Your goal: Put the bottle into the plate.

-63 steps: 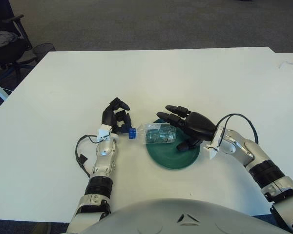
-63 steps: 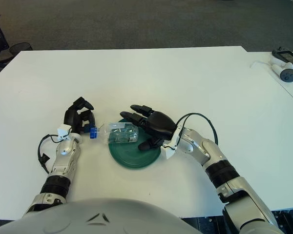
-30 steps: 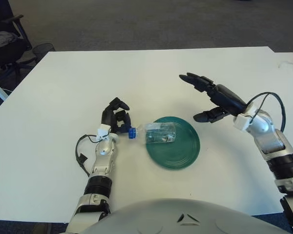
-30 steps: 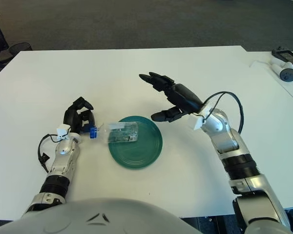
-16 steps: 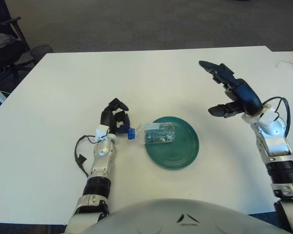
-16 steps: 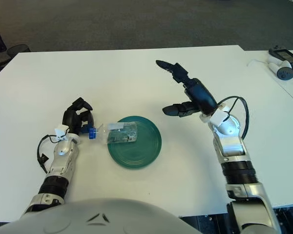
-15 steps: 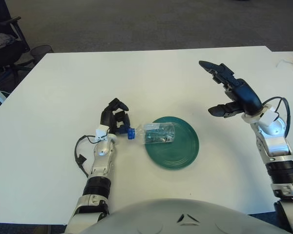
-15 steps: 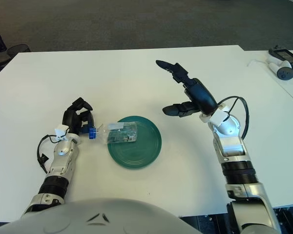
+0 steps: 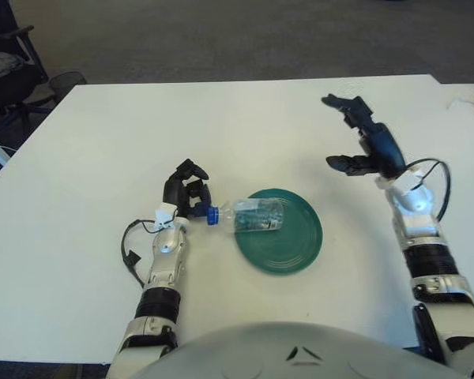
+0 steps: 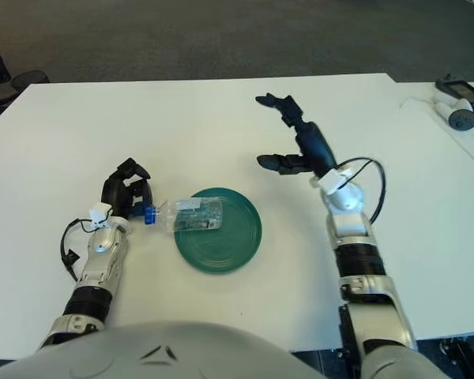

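Now the bottle [image 9: 251, 215] lies on its side, body over the plate [image 9: 288, 245] rim, cap beside the curled, empty left hand [image 9: 187, 191]; right hand [image 9: 369, 142] spread open, well apart.

The right hand [image 9: 369, 144] is raised with fingers [image 9: 341, 103] spread and nothing held, forearm upright below it, while the left hand [image 9: 186, 189] is rested low, fingers curled.

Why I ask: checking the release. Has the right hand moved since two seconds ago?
Yes. The right hand, fingers spread, has lifted off the green plate and swung away to the robot's right and toward the table's far side. The bottle remains across the plate's left rim.
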You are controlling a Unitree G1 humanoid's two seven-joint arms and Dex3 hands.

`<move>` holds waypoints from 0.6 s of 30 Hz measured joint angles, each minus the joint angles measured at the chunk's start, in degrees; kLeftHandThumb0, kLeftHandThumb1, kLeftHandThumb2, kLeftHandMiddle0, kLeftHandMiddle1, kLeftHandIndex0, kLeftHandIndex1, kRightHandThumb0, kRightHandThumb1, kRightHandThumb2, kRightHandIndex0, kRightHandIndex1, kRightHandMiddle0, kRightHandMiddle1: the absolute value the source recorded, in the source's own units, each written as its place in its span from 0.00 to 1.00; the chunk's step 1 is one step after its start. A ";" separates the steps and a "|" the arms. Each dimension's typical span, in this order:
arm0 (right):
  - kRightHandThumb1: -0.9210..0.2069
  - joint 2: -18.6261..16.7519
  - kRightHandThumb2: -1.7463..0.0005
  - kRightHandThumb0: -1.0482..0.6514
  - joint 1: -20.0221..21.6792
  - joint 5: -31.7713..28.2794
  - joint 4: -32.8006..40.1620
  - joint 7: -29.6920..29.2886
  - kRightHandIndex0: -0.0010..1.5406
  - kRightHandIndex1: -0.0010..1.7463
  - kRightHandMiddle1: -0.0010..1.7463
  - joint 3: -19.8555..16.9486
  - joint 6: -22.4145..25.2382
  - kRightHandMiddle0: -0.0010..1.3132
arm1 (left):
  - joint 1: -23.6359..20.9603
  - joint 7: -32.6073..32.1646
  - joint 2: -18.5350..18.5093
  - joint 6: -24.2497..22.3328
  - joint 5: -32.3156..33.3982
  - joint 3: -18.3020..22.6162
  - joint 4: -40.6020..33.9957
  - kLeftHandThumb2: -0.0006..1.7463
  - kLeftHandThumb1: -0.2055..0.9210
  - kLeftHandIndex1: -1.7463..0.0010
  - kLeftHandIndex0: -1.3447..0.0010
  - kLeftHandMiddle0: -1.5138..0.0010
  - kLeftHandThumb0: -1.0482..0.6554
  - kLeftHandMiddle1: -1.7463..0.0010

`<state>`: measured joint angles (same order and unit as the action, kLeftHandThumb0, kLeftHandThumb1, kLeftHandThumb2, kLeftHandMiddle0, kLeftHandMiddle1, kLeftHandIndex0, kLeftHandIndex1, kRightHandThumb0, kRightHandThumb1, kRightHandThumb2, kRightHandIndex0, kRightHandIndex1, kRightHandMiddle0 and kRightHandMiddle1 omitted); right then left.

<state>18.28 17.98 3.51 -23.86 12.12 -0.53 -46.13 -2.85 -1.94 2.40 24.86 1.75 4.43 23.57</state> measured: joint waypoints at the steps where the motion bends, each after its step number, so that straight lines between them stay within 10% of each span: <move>1: 0.22 -0.73 0.54 0.09 0.01 0.27 -1.37 -0.29 0.11 0.08 0.76 0.23 -0.13 0.00 | 0.10 0.02 0.00 -0.02 -0.02 -0.07 -0.16 0.97 0.20 0.00 0.35 0.15 0.25 0.00; 11: 0.21 -5.02 0.55 0.08 2.93 -0.38 -10.00 -0.24 0.03 0.24 0.83 0.90 -0.90 0.00 | 0.93 0.48 -0.26 0.24 0.08 0.10 -0.92 0.96 0.20 0.00 0.36 0.15 0.26 0.00; 18: 0.03 -12.22 0.75 0.09 5.39 -6.38 -21.49 0.58 0.00 0.34 0.60 -0.50 1.19 0.00 | 1.02 1.04 -0.12 0.64 0.18 0.19 -0.73 0.96 0.21 0.00 0.36 0.15 0.26 0.00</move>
<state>6.06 23.36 -2.87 -45.35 12.70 -1.02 -44.95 -1.83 -0.91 2.28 25.50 1.92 4.62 22.84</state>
